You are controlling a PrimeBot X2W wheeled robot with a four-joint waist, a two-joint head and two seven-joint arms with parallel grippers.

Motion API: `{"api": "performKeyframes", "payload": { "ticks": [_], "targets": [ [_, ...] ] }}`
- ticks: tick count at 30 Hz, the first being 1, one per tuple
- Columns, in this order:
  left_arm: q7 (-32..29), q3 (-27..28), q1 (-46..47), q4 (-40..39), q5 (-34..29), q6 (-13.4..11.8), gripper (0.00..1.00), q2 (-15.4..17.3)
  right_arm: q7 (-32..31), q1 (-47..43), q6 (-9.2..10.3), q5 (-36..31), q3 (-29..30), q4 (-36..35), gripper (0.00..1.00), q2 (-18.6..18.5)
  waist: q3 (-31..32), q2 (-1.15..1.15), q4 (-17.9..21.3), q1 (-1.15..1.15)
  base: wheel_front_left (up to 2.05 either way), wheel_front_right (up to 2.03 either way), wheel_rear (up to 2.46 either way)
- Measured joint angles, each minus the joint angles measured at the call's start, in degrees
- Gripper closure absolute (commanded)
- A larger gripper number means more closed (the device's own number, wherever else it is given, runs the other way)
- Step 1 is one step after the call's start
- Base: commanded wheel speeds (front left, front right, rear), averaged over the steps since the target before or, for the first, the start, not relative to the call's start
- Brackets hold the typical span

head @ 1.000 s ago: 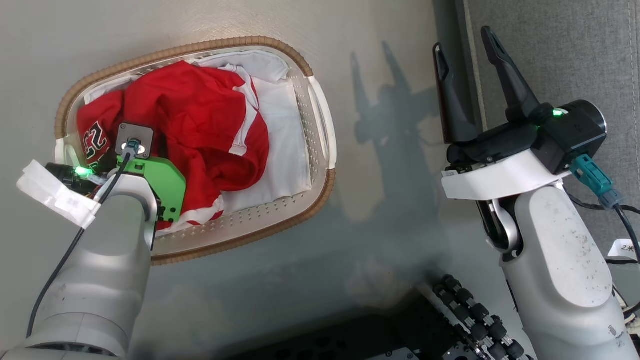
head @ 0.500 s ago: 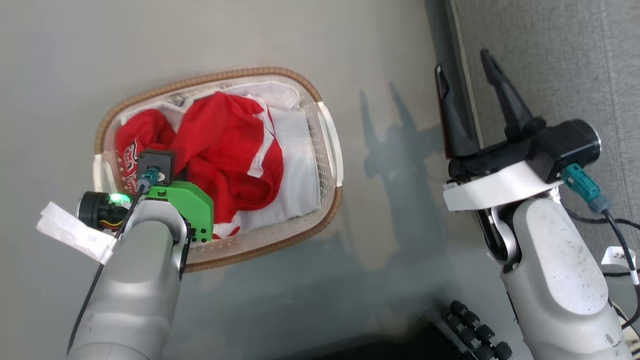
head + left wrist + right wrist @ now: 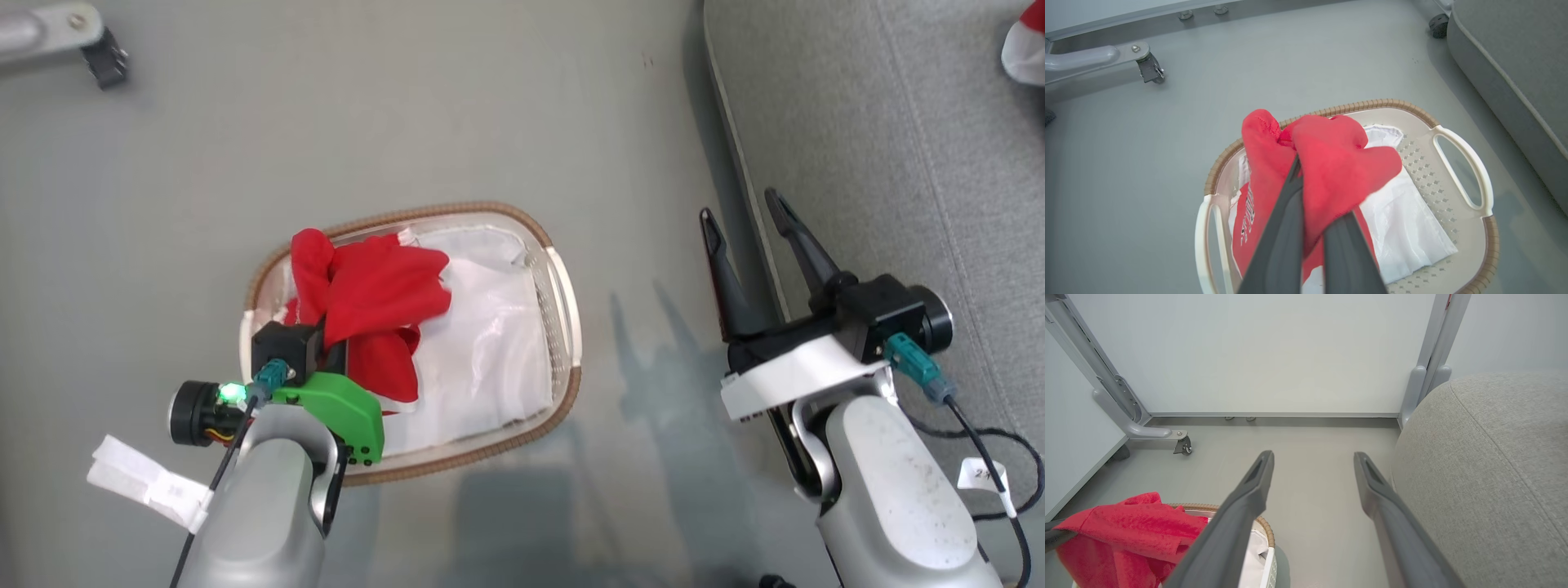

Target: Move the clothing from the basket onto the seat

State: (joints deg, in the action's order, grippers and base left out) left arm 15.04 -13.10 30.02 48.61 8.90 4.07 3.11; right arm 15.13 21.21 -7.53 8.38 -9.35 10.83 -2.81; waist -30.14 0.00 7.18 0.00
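Since a second ago: whole head view shifted, wider. Clothing (image 3: 375, 302) no longer spread in basket (image 3: 563, 327) — now bunched, raised over white cloth (image 3: 490, 351), tail hanging into basket. Left tool (image 3: 1306, 196) clamped on red fold, fabric draped over fingers. Right tool (image 3: 739, 208) spread wide, empty — beside seat (image 3: 882, 163) edge.

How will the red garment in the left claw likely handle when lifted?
Probably floppy: the red garment drapes in folds over the left claw. Likely light, since one pinch holds the bunch. Its tail hangs into the basket, so it may snag.
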Motion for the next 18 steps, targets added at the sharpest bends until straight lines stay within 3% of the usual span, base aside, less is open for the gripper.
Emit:
{"api": "performKeyframes", "payload": {
  "ticks": [18],
  "targets": [
    [0.0, -0.19, -12.49, -20.52, 4.66, 0.48, 1.0, -0.2, 0.01, -9.58, 0.0, 0.18, -0.59, 2.67, 0.0, 0.0, 17.17, 0.0, -3.85, 0.0, 0.0, 0.0, 0.0]
  ]
}}
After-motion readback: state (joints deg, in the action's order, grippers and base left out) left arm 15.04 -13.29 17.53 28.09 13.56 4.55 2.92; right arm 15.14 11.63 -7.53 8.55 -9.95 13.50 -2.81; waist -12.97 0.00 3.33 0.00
